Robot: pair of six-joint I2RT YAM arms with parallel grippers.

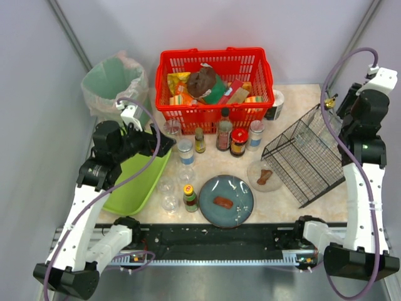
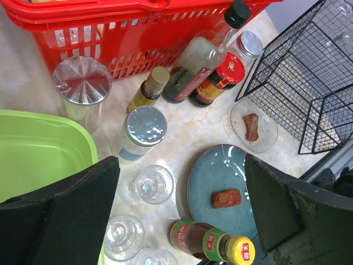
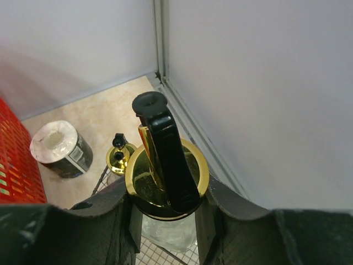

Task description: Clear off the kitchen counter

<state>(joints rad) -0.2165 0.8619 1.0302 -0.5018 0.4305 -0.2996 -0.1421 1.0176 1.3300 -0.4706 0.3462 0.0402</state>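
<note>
Presently the left gripper [image 2: 179, 171] hangs spread wide over the glasses [image 2: 154, 185] by the counter's [image 1: 279, 204] left edge, nearer them than the right gripper [image 3: 165, 212], which is clenched on a gold-lidded jar [image 3: 193, 165] above the far right corner.

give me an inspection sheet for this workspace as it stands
surface: counter, pale marble, crowded
job's things: plate and dish each hold a brown food scrap; bottles and glasses stand loose
clutter: red basket of packets; green tray; wire rack; paper roll
grippers: left gripper open over the glasses; right gripper shut on a gold-lidded jar
cables: purple cable loops along each arm
surroundings: bagged bin back left; grey walls
</note>
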